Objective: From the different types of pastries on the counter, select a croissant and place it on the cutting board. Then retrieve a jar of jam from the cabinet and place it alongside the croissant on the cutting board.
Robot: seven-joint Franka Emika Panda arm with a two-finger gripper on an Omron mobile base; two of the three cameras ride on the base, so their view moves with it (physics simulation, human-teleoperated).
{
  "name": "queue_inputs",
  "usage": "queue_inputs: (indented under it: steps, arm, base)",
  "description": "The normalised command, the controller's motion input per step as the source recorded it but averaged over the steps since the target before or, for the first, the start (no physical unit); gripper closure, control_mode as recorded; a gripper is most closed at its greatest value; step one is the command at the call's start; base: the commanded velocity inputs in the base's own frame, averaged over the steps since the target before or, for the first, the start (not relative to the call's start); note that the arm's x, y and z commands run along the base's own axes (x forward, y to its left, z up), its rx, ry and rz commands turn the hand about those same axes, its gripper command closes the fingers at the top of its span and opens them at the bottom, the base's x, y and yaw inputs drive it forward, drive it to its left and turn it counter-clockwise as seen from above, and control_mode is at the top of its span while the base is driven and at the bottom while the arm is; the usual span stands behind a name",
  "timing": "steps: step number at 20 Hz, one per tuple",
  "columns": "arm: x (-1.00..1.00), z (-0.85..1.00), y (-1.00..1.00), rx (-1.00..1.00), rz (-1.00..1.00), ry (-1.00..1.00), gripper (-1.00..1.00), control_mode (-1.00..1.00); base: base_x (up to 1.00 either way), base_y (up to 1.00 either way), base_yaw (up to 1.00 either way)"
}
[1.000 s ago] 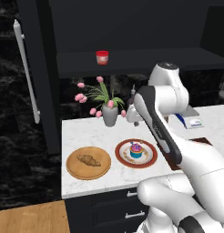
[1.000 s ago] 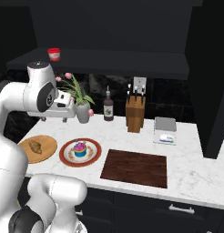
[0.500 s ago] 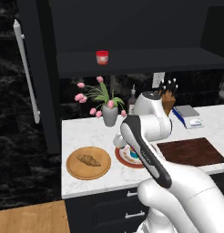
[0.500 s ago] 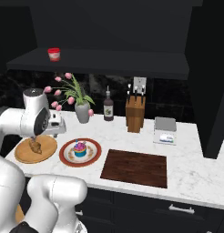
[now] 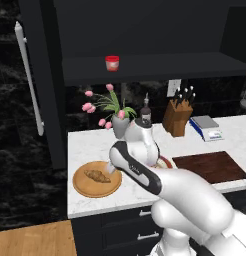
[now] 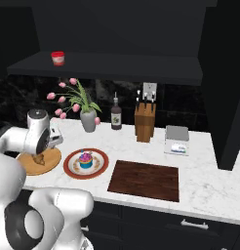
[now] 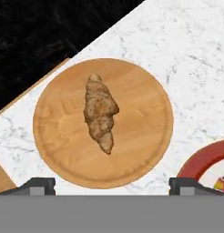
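white marble-patterned bench (image 6: 205, 183) with grey veining, carrying all items below. tall matte black wall cabinet (image 6: 117, 34) above it, its dark shelf holding the small squat red jar of jam (image 5: 112, 63), well apart from the arm and not yet fetched. flat dark reddish-brown rectangular wooden cutting board (image 6: 145, 179), bare, toward the right end of the bench. round light-tan wooden disc (image 7: 145, 136) at the left end, lying flat. red-rimmed round plate (image 6: 71, 166) just beside the disc, bearing the cupcake with blue wrapper and pink-purple frosting (image 6: 85, 159). grey vase of pink tulips (image 6: 88, 119), dark tall bottle (image 6: 116, 116), wooden knife block (image 6: 145, 122) and small grey scale (image 6: 177, 139) along the back wall. small golden-brown crescent-shaped ridged croissant (image 7: 100, 112), resting near the middle of the disc, long axis running up the hand view. two-finger pincer (image 7: 112, 184), spread wide and empty, hovering above the disc with one tip at each lower corner of the hand view. step in hand, by judgement: reaching for the croissant. done well, the pincer descends straight over the pastry's thick middle, tips straddling its narrow width, closing gently enough not to crush it, lifting clear of the disc before swinging past the plate toward the board.
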Motion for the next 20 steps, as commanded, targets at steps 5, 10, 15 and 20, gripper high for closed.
queue_inputs:
  steps: [5, 10, 15, 20]
  arm:
    - [0.40, -0.38, 0.47, -0.01, 0.24, 0.00, -1.00, -1.00]
    - [0.18, -0.25, 0.36, -0.02, 0.22, 0.00, -1.00, -1.00]
    - [0.28, -0.46, 0.39, -0.02, 0.21, 0.00, -1.00, -1.00]
    - [0.50, -0.60, 0.12, 0.00, 0.19, -0.02, -1.00, -1.00]
  base:
    - [0.00, 0.00, 0.00]
    - [0.00, 0.00, 0.00]
    - [0.00, 0.00, 0.00]
    - [0.00, 0.00, 0.00]
